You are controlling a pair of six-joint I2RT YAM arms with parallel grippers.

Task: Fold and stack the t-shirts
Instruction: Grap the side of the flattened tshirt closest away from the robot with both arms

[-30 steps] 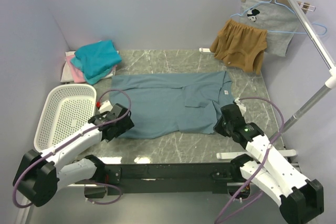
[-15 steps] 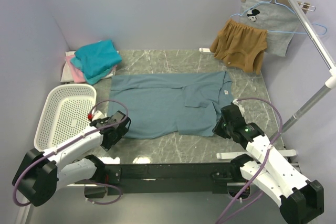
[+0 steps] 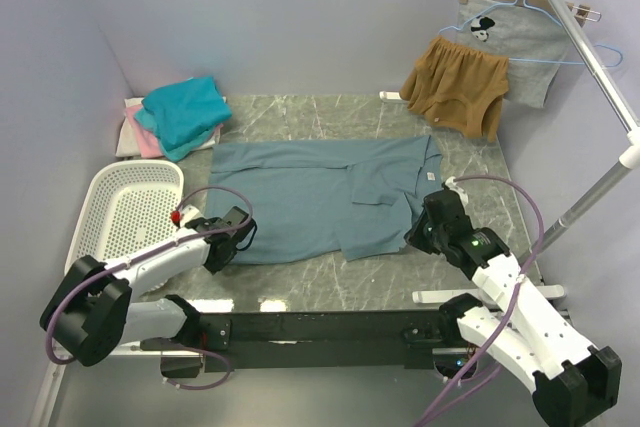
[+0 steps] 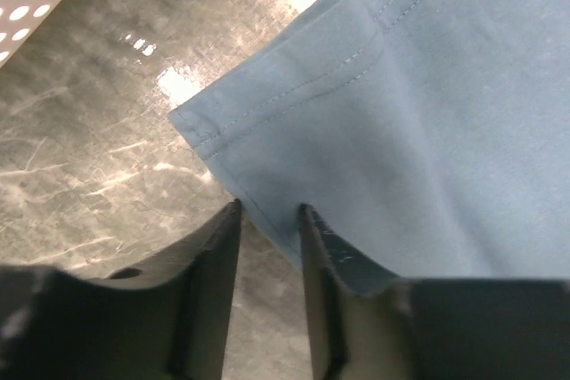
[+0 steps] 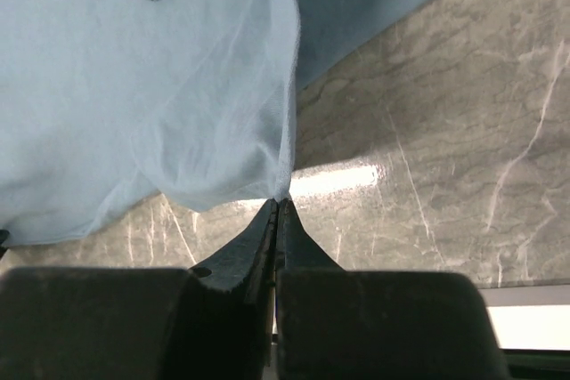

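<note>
Table [image 3: 470, 162] centre: spread t-shirt [image 3: 310, 197] — basket [image 3: 125, 222] left of it, folded t-shirts [image 3: 182, 112] behind-left, shorts [image 3: 455, 87] hanging behind-right.

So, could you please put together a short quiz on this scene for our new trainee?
1. True or false: the right gripper is shut on fabric of the grey-blue t-shirt.
2. In the top view, the white basket sits: A) left of the grey-blue t-shirt; B) right of it; C) on top of it.
3. Fill in: the left gripper is ____, with the t-shirt's near-left edge between its fingers.
Key: 1 true; 2 A; 3 closing.
</note>
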